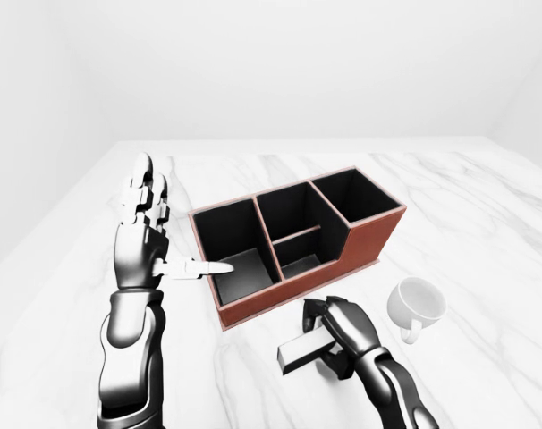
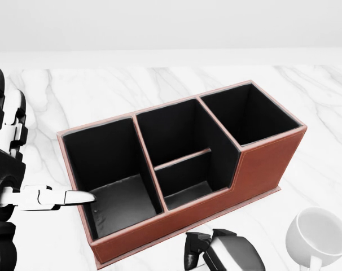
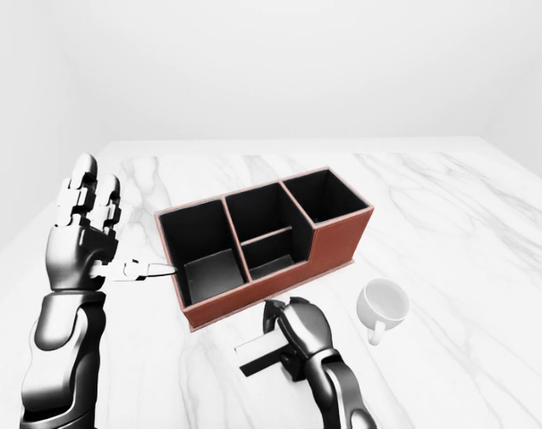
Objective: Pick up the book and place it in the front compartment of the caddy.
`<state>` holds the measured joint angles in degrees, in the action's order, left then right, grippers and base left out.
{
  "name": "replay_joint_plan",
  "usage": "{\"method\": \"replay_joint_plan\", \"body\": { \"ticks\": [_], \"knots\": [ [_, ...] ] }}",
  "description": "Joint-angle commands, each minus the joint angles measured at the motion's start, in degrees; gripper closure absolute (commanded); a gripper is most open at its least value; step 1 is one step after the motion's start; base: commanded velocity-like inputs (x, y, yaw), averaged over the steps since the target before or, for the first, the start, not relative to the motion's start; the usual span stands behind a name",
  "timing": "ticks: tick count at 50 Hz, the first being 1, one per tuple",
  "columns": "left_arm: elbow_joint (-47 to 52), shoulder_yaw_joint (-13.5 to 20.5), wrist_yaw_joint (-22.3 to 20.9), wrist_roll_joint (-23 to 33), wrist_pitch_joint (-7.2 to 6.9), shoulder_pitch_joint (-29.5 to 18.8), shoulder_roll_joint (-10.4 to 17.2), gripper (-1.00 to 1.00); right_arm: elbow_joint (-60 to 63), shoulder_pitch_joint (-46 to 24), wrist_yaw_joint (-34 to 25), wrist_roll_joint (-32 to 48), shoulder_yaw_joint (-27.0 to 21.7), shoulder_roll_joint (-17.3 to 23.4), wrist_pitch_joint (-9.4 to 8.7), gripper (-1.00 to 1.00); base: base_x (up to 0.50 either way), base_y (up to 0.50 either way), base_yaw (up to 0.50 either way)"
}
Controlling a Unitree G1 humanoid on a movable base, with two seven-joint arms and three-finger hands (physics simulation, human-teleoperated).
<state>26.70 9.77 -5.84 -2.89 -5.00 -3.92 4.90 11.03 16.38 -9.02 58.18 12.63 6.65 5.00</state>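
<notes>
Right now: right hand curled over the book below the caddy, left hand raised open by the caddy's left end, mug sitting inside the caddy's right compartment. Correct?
One error. The mug is not inside the caddy; the left-eye view shows it on the marble table, right of the caddy and apart from it. The rest stands: the right hand is curled over the book, and the left hand is raised open.
</notes>
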Motion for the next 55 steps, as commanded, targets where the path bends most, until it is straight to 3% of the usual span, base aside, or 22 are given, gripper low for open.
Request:
{"method": "replay_joint_plan", "body": {
  "ticks": [1,27,55],
  "knots": [
    [0.6,0.1,0.0,-0.1,0.0,0.1,0.0,-1.0,1.4,-0.3,0.1,-1.2,-0.1,-0.3,0.0,1.0,0.0,0.0,0.0],
    [-0.6,0.0,0.1,0.0,0.0,-0.1,0.1,-1.0,11.1,-4.4,-8.6,-4.5,-4.6,-2.1,0.0,1.0,0.0,0.0,0.0],
    [-1.6,0.0,0.1,0.1,0.0,-0.2,0.0,-1.0,16.1,-9.0,-13.9,-6.5,-7.1,-3.0,0.0,1.0,0.0,0.0,0.0]
  ]
}}
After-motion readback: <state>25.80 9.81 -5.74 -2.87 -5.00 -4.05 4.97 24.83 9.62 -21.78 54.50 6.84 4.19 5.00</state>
